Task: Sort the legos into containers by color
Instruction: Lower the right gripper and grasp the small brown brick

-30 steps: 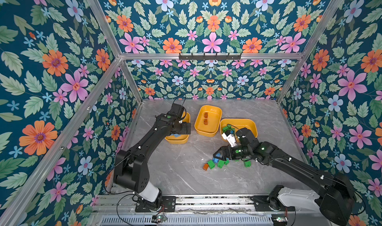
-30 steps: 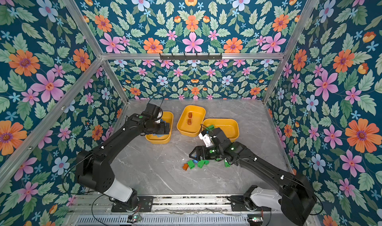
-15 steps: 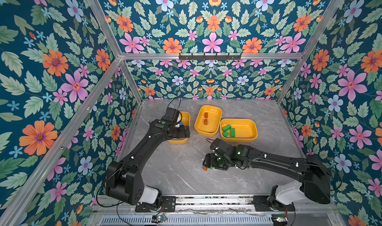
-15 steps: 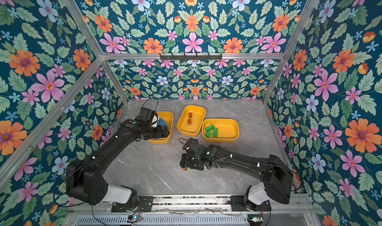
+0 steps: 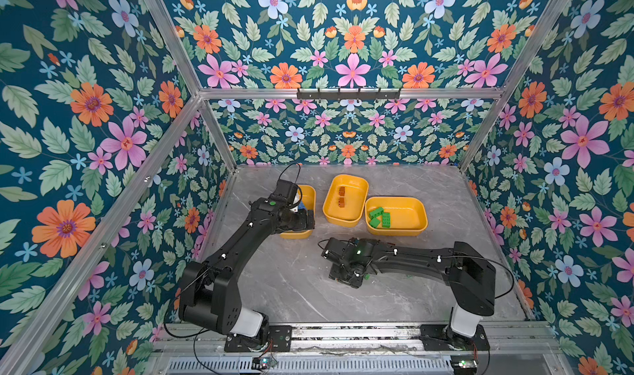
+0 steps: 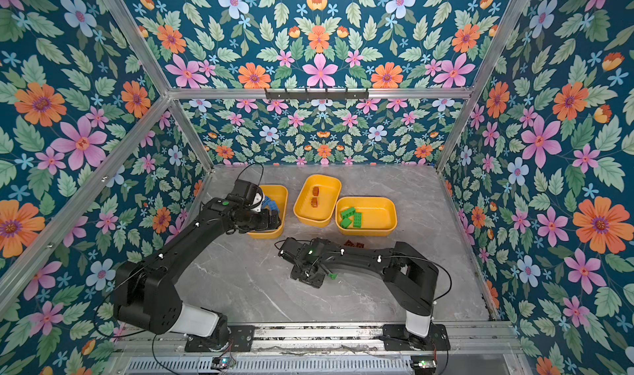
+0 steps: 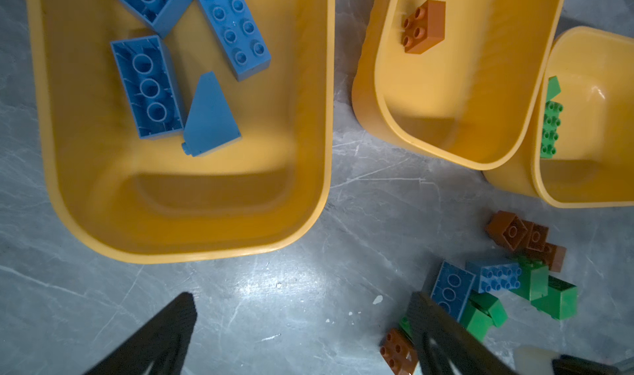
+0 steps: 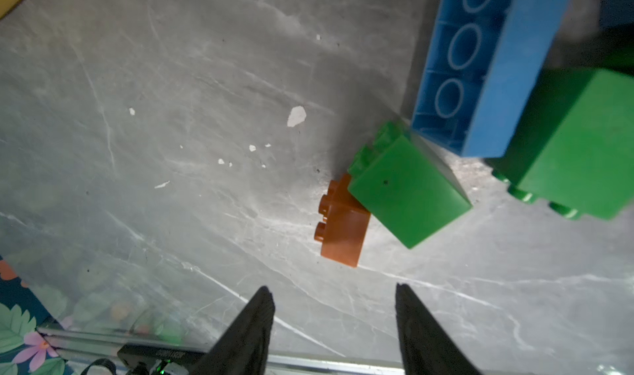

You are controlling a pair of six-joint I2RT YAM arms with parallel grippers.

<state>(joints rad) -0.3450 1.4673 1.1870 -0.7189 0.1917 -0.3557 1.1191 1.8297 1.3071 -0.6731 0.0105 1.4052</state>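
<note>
The brownish-orange brick [image 8: 343, 232] is found on the grey table [image 8: 171, 116], outside the tubs, with a green brick [image 8: 408, 191] leaning on it. It is judged light, rigid and slick, best pinched across its smooth side faces. The right gripper [image 8: 334, 308] is held just short of it, fingers parted around nothing. The left gripper [image 7: 302, 318] is spread wide and empty near the blue-brick tub [image 7: 327, 116].

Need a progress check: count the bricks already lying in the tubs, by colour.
Blue bricks: 4 seen (the left wrist view crops the far end of their tub, and the arm hides part of it in both top views)
Orange bricks: 2
Green bricks: 3
Total: 9 seen
</note>
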